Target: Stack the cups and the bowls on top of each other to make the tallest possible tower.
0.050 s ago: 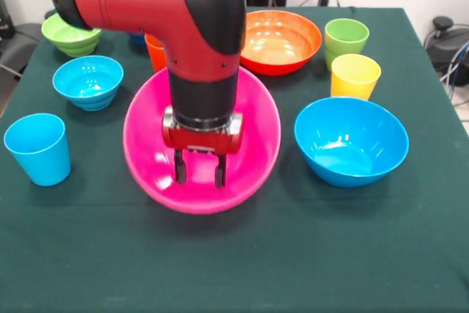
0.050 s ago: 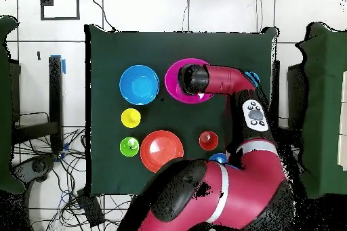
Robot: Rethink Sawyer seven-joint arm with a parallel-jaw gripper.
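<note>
Cups (image 1: 38, 148), bowls (image 1: 350, 139) upright, scattered, unstacked

Inventory on the dark green cloth-covered worktop (image 1: 234, 269):

Large glossy plastic bowls, count 3:
- one pink bowl (image 1: 253, 119)
- one orange bowl (image 1: 281, 40)
- one blue bowl (image 1: 351, 141)

Small ridged plastic bowls visible in the front view, count 2:
- one green bowl (image 1: 69, 36)
- one light blue bowl (image 1: 88, 82)

Tapered plastic cups, count 4:
- one light blue cup (image 1: 38, 149)
- one green cup (image 1: 346, 39)
- one yellow cup (image 1: 355, 76)
- one orange cup (image 1: 155, 52), partly hidden behind the arm

Total counted: 5 bowls, 4 cups, and another blue piece partly hidden behind the arm.
</note>
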